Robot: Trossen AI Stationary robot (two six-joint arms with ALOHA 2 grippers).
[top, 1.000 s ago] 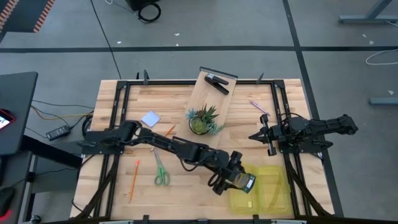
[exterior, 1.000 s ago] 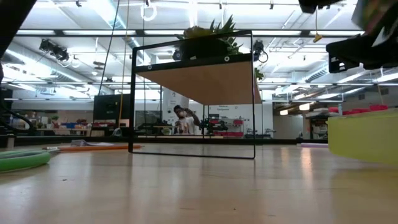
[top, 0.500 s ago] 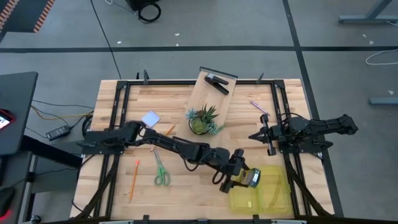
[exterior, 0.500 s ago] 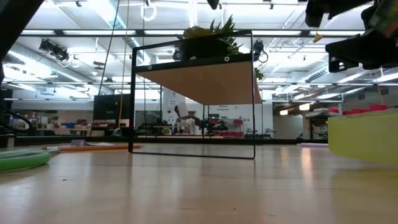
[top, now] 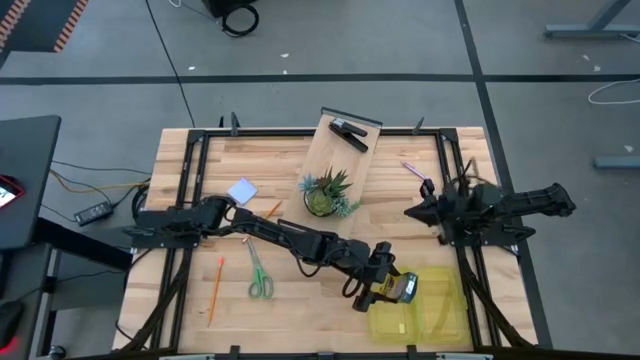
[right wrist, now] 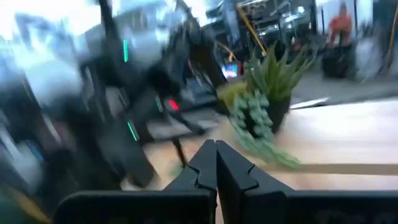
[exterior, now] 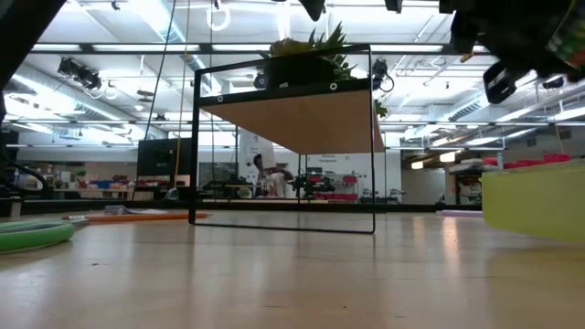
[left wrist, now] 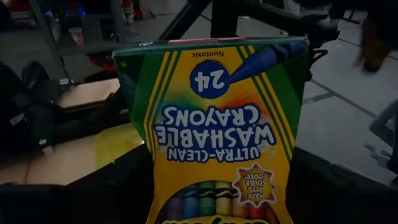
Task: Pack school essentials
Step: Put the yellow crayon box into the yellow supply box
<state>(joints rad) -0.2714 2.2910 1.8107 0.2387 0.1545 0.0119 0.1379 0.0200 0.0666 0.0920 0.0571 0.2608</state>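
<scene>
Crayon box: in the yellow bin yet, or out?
Out: the left gripper holds the crayon box at the yellow bin edge.

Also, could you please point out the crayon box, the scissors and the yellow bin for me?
crayon box (left wrist: 214, 124): left wrist view, middle of its printed front.
scissors (top: 259, 277): high view, where blades meet the green handles.
yellow bin (top: 446, 309): high view, bare floor of its right part.

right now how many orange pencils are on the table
2. One pencil lies near the table's left front, beside the scissors. The other pencil lies by the pale pad, partly under the left arm. More may be hidden.
</scene>
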